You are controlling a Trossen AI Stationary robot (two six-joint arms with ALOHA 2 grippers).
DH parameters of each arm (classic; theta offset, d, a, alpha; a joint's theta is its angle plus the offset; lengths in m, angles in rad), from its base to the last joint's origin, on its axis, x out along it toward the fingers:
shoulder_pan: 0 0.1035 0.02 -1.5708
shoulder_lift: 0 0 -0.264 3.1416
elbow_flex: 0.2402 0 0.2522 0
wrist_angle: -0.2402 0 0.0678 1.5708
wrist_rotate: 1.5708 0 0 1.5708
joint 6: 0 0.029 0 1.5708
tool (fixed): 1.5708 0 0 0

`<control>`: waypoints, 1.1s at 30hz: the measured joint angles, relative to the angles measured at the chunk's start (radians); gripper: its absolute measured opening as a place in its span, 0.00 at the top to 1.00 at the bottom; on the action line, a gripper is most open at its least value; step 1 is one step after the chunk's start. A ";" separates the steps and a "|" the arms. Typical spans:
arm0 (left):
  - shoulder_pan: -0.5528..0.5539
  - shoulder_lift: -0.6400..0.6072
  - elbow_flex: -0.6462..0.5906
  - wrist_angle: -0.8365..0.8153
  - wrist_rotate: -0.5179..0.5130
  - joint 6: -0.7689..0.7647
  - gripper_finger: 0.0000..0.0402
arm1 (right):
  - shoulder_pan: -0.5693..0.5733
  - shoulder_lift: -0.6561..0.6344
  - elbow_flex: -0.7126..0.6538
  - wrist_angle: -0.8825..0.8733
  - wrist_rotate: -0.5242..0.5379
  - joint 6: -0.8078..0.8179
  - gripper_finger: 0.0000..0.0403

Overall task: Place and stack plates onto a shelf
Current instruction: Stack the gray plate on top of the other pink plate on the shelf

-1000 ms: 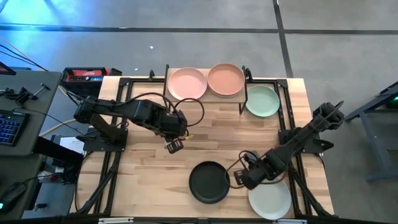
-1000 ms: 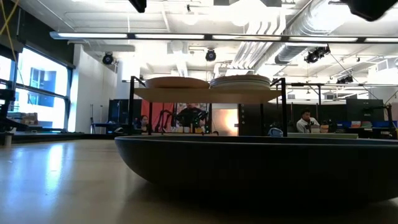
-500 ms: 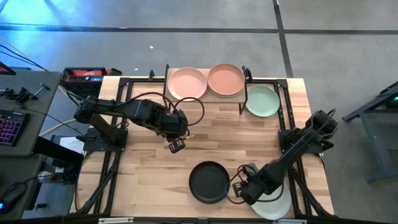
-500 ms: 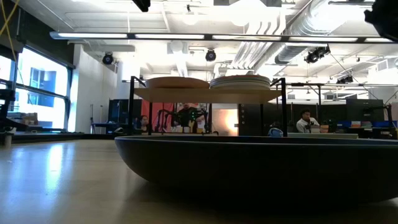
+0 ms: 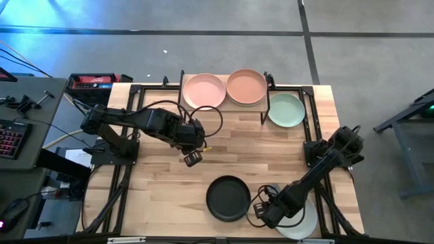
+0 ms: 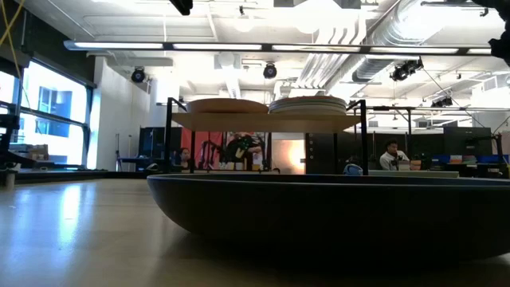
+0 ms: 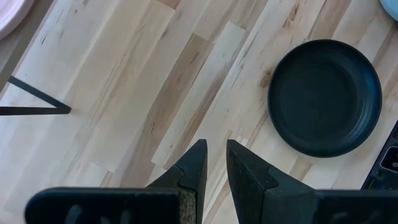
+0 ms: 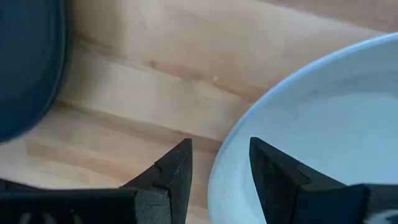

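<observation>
My right fingers [image 8: 180, 165] stand released astride the pale green matte plate's [image 8: 323, 130] rim; closing off-centre could shove it off the bench [image 5: 271, 152].

no text, label, brand, number or sign can be read in any of the views. the red box [image 5: 93, 81] beside the table's far left corner carries small markings on its top, too small to make out. the keyboard [image 5: 9, 139] on the side desk shows lit keys, but no characters can be told.
</observation>
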 joint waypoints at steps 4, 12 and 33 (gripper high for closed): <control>0.000 0.000 0.000 0.000 0.000 0.001 0.88 | 0.008 0.017 0.000 -0.003 0.010 0.026 0.66; 0.000 0.000 0.000 0.001 0.000 0.001 0.88 | 0.011 0.067 0.000 0.025 -0.024 0.023 0.66; 0.000 0.000 0.000 0.001 0.000 0.027 0.88 | 0.009 0.086 0.078 -0.107 -0.010 -0.027 0.99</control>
